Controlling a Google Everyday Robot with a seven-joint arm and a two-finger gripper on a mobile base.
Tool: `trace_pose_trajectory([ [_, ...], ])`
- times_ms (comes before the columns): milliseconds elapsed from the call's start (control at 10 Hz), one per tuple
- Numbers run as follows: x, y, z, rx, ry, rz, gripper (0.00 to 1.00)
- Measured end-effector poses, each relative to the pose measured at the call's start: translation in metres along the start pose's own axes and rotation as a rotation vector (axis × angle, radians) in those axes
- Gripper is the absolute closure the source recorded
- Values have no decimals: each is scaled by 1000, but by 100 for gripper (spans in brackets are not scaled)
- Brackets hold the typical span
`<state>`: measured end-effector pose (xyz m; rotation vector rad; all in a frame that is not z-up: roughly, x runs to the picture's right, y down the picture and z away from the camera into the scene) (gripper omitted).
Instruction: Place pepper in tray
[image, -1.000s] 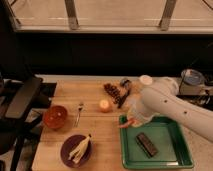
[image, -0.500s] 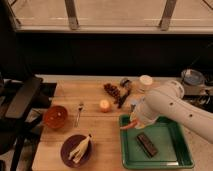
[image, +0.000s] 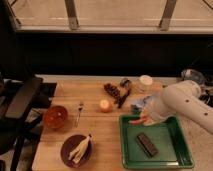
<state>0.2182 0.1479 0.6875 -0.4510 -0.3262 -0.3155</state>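
Your pincer sits at the far-left corner region of the tray, well above its upper rim, at the end of the white arm that reaches in from the right. The pepper shows as a slim red-orange streak at the pincer tip, held above the tray's top-left edge, partly over the green floor and partly over the rim. The pincer is shut, pinching the pepper.

Judgement on progress: transport looks essentially done, since the pepper is already at the tray rather than out on the bench. What is left, as far as this view allows, is the deposit itself: the pepper has to end up fully inside the rim and resting on the floor, then the arm must clear. The pepper is still in the air, not touching the floor.

Note the dark rectangular bar already lying in the tray middle, apart from the pepper.

Elsewhere on the bench: round orange fruit, fork, orange-red bowl, purple plate with banana peel. All well apart from the tray.
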Motion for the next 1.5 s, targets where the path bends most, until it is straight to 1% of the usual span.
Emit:
trace_pose_trajectory([
  [200,46,20,-2,9,-4,135,100],
  [300,67,33,1,14,-8,219,97],
  [400,84,47,8,22,-13,299,88],
  [500,94,57,17,28,-20,354,78],
  [600,99,64,27,29,-29,393,69],
  [700,102,69,37,30,-42,425,58],
  [800,106,73,47,29,-53,451,48],
  [900,108,76,54,30,-61,466,40],
  [1100,109,78,63,35,-81,489,22],
  [1200,110,78,67,35,-87,495,20],
  [1500,104,75,70,25,-84,487,20],
])
